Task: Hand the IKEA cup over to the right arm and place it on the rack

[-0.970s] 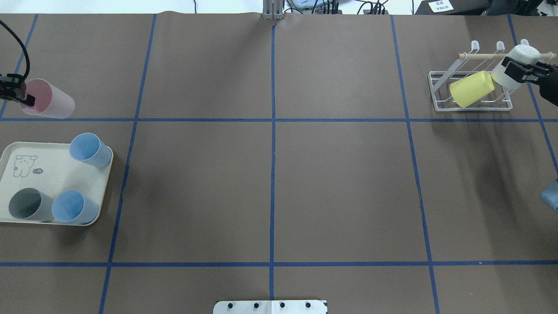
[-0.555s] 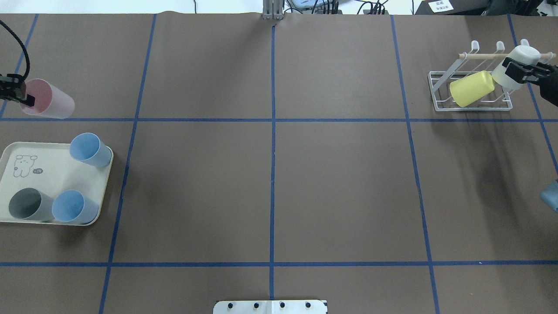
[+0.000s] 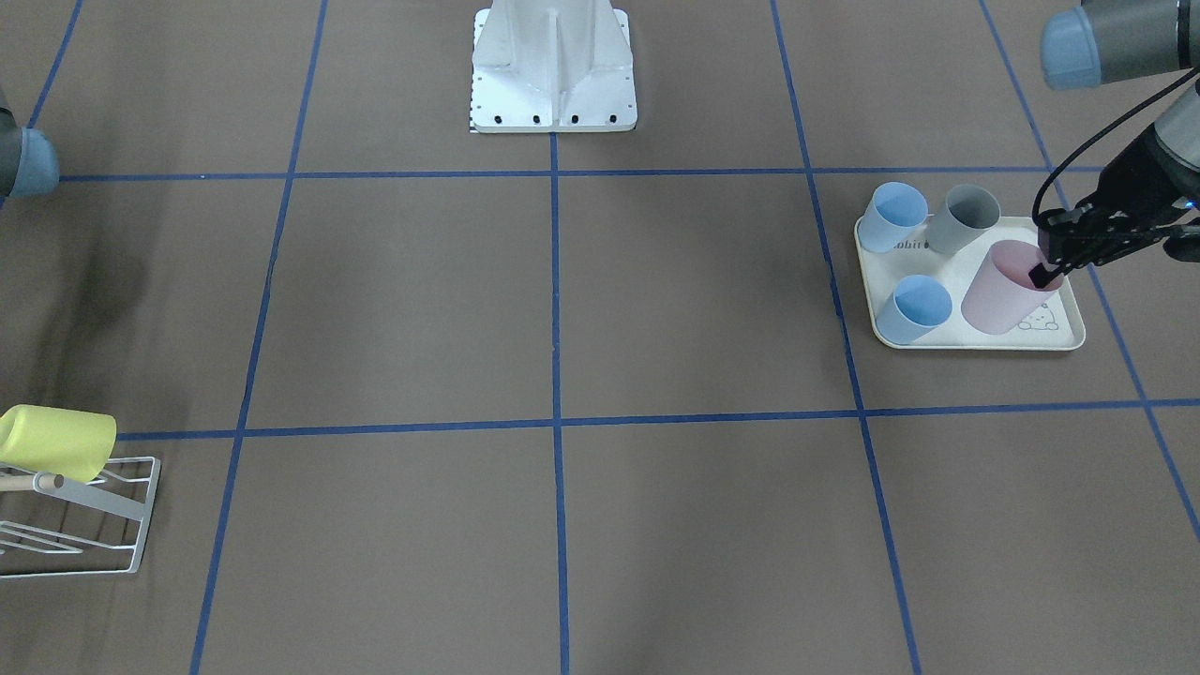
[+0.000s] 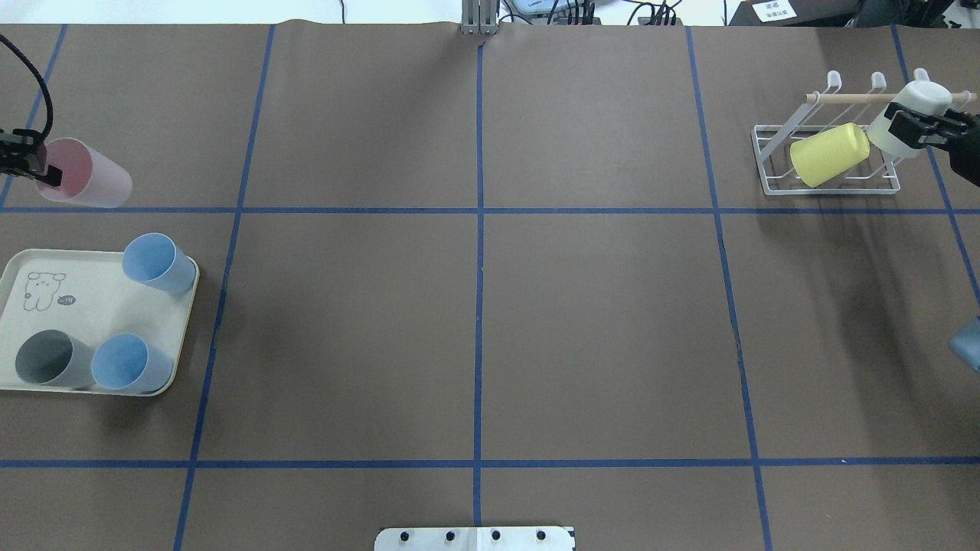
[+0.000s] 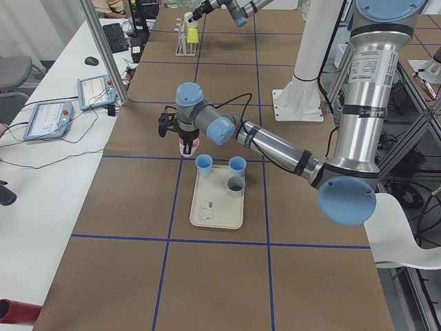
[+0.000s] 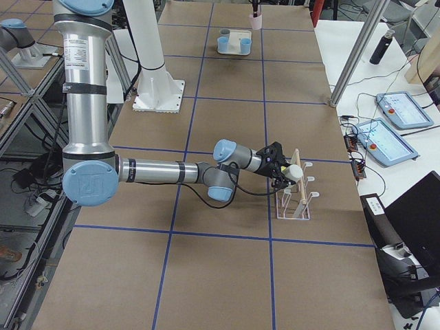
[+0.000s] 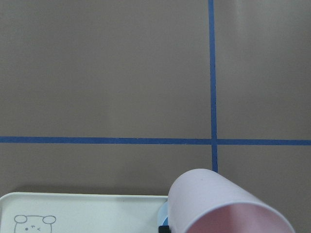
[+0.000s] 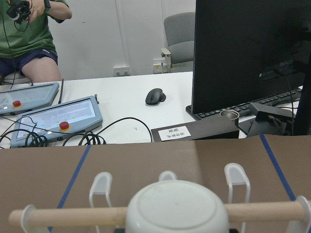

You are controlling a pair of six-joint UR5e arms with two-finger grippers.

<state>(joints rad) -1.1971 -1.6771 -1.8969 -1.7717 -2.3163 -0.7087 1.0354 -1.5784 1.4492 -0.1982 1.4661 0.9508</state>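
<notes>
Placement: right gripper (image 4: 911, 128) clamps white cup (image 4: 916, 98) at the rack (image 4: 831, 190) beside yellow cup (image 4: 829, 155), release looks next; left gripper (image 4: 46, 173) grips pink cup (image 4: 90, 187).

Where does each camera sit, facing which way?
Front-facing: across the table, facing the robot's base; left gripper holds the pink cup.
Overhead: behind the robot, looking down; right gripper grips the white cup at the rack.
Exterior left: table's end; left arm nearest.
Exterior right: opposite end; right arm nearest.
Left wrist: down past the pink cup onto the tray.
Right wrist: over the white cup toward a desk.
Front-facing and overhead share the tray, mirrored.
</notes>
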